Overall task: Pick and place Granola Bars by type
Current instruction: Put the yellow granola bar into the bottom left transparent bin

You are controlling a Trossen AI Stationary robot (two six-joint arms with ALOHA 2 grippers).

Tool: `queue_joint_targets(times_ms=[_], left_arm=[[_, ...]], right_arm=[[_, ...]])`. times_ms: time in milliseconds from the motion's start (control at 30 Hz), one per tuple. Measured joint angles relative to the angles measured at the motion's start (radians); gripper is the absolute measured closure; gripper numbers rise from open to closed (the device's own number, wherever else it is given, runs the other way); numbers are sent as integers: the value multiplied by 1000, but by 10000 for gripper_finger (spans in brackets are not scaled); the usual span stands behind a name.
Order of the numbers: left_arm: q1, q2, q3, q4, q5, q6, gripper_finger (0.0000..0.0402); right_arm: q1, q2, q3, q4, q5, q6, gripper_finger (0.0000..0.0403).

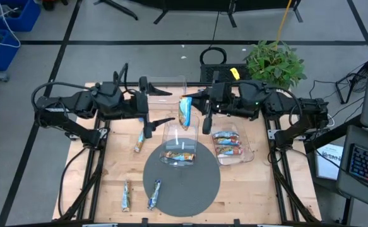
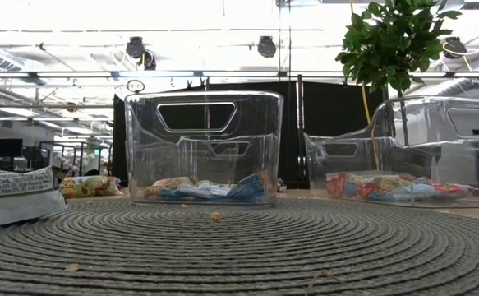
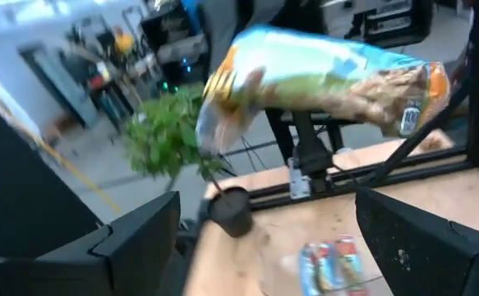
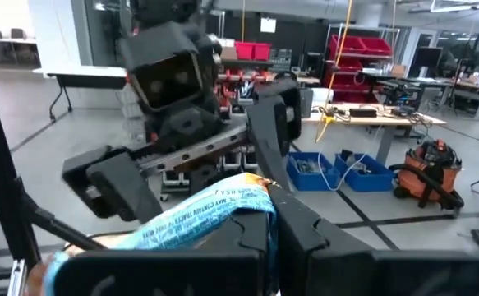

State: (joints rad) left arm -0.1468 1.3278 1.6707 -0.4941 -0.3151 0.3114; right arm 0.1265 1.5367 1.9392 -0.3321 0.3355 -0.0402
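Near the tabletop's back edge the right gripper (image 1: 196, 108) pinches a blue granola bar (image 1: 185, 111) in the air above the middle clear bin (image 1: 168, 133). The left gripper (image 1: 160, 106) faces it with fingers spread wide. Other bars (image 1: 139, 141) lie toward the front-left corner.

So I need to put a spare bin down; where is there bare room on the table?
Free: the mat's front right part and the bare wood beside it, below the right bin. Also the wood left of the mat, between the bar and the two front bars. Crowded: the middle back, where both grippers and the held bar meet above the bins.
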Motion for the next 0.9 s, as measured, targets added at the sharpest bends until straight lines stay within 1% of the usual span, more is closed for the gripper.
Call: queue_joint_targets(times_ms=[100, 167, 367, 500, 600, 700, 900], left_arm=[[-11, 9, 0, 47, -3, 127, 34], [-15, 13, 0, 53, -31, 193, 34], [-30, 28, 0, 56, -106, 302, 34], [-41, 30, 0, 57, -140, 329, 34], [-36, 33, 0, 57, -151, 260, 34], [-24, 33, 0, 52, -146, 118, 34], [20, 14, 1, -6, -11, -172, 34]], right_arm=[[-3, 18, 0, 29, 0, 1, 403], [-3, 29, -1, 30, 1, 2, 403], [-4, 42, 0, 85, 1, 2, 403], [-5, 50, 0, 77, 1, 6, 403], [-5, 50, -1, 75, 1, 6, 403], [-8, 48, -1, 78, 2, 6, 403], [-10, 46, -1, 74, 3, -3, 403]])
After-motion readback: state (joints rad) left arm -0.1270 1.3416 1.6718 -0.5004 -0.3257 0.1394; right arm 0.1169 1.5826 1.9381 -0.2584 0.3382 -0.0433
